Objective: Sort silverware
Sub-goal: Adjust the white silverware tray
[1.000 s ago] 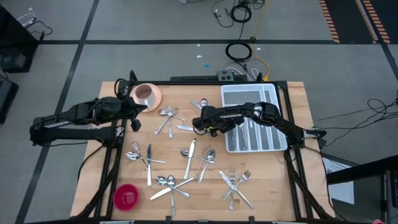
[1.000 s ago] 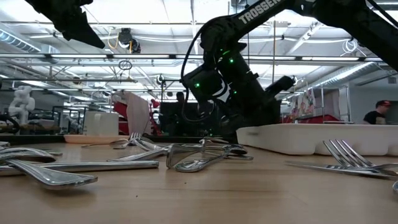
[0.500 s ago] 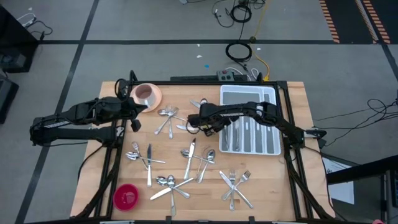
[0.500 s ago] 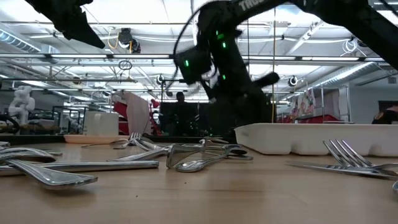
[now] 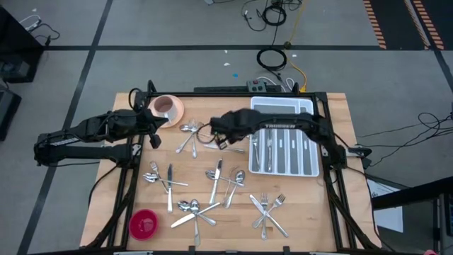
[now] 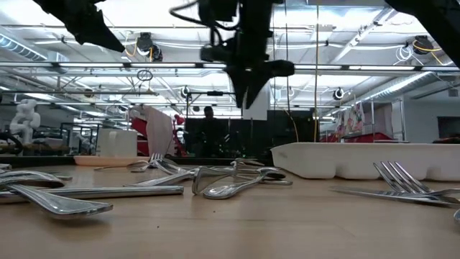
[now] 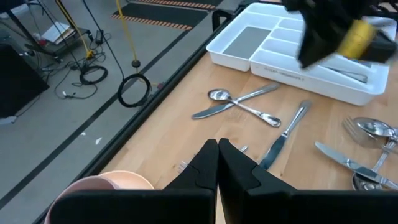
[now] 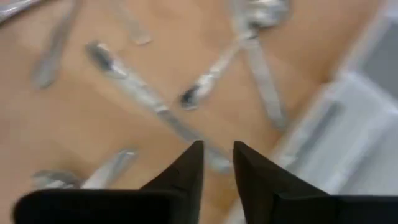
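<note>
Silverware lies scattered over the wooden table: spoons and forks (image 5: 190,131), a crossed spoon and knife (image 7: 242,106), a heap at mid table (image 5: 225,177) and forks (image 5: 269,209) near the front. More pieces lie in the white tray (image 5: 283,164). My right gripper (image 8: 217,152) hangs high over the table left of the tray, pointing down, open by a narrow gap with nothing in it; the low view shows the right gripper (image 6: 246,97) well above the cutlery. My left gripper (image 7: 217,149) is shut and empty, raised beside the pink cup (image 5: 166,106).
The pink cup stands on its saucer at the far left. A red round dish (image 5: 144,223) sits at the near left corner. The tray takes up the far right of the table. Bare wood shows between the cutlery groups and along the near right edge.
My right gripper has risen well clear of the table from beside the tray's left wall. It has drifted toward the table's left edge and tipped from slanting right to pointing nearly straight down.
</note>
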